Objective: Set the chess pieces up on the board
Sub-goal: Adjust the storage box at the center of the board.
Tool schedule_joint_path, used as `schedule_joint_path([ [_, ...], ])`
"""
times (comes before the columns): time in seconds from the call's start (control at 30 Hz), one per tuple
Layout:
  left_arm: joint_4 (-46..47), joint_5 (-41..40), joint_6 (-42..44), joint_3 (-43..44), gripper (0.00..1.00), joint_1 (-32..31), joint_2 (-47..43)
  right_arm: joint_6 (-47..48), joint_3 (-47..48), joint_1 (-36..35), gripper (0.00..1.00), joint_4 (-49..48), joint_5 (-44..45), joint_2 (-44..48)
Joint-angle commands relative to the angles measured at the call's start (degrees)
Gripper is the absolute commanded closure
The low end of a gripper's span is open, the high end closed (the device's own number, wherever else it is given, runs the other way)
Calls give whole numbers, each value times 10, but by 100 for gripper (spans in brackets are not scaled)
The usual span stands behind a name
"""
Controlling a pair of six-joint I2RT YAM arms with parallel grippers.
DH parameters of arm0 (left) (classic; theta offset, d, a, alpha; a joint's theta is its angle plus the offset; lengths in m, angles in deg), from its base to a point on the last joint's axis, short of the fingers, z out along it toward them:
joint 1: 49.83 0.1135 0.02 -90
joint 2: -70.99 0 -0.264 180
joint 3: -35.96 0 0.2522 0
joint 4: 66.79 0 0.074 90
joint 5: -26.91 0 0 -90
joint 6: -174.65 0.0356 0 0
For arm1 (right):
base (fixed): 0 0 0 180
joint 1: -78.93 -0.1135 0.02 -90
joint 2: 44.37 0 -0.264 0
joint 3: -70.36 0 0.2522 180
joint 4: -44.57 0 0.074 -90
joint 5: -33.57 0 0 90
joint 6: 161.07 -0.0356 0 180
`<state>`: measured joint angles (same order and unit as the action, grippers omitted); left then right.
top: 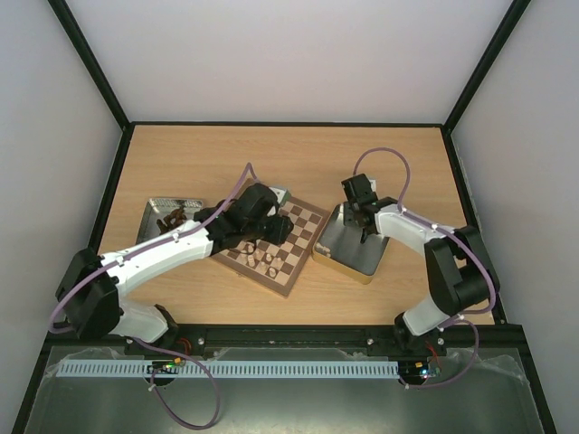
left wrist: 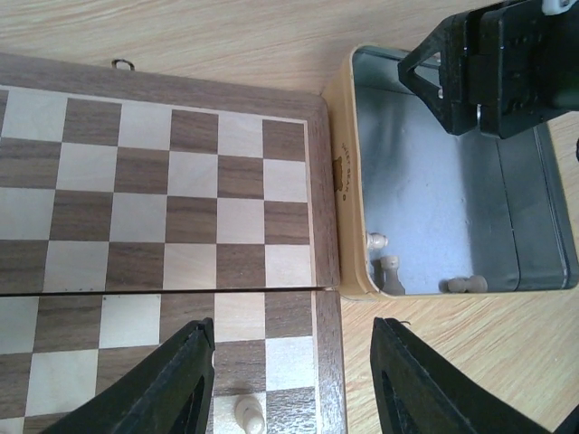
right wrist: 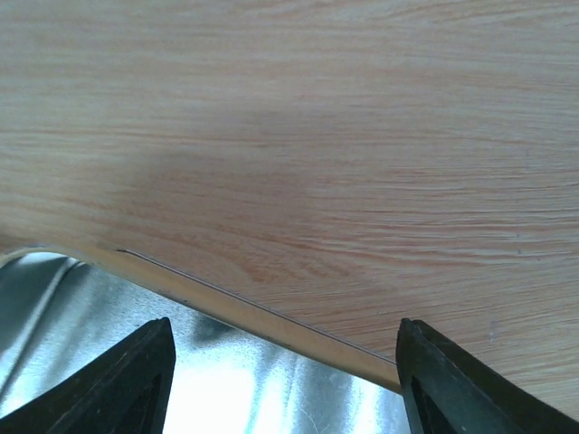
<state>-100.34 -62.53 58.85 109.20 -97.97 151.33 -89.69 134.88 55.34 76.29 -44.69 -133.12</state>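
board (top: 288,242) is sitting mid-table, rotated so one corner is pointing at the arm bases; it's square, so no long axis, with a fold seam running across it. gold tin (left wrist: 342,181) is butting against its right side. left gripper (left wrist: 294,333) is hovering over the board edge by the tin, jaws partly spread and gripping nothing; one pale piece (left wrist: 249,414) is standing upright between the fingers, unpinched. three pale pieces (left wrist: 389,269) are sitting in the tin's corner. right gripper (right wrist: 282,330) is hanging over the tin's rim, jaws wide and empty. silver tray (top: 154,210) is holding dark pieces (top: 174,219), count unreadable.
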Motion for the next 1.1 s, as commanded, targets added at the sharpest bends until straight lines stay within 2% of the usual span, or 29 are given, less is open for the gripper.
schedule_joint_path([
  [0.0,17,17,8,-16,50,7,-17,2,21,7,35,43,16,-39],
  [0.13,21,18,10,-22,50,8,-21,-22,23,11,39,55,47,-54],
  [0.27,22,19,14,-23,49,11,-20,-56,19,13,47,75,69,-57],
  [0.6,32,47,20,-22,53,14,-18,-129,-21,25,63,105,112,-14],
  [1.07,34,64,15,-11,54,18,-7,-237,-96,52,88,84,94,63],
])
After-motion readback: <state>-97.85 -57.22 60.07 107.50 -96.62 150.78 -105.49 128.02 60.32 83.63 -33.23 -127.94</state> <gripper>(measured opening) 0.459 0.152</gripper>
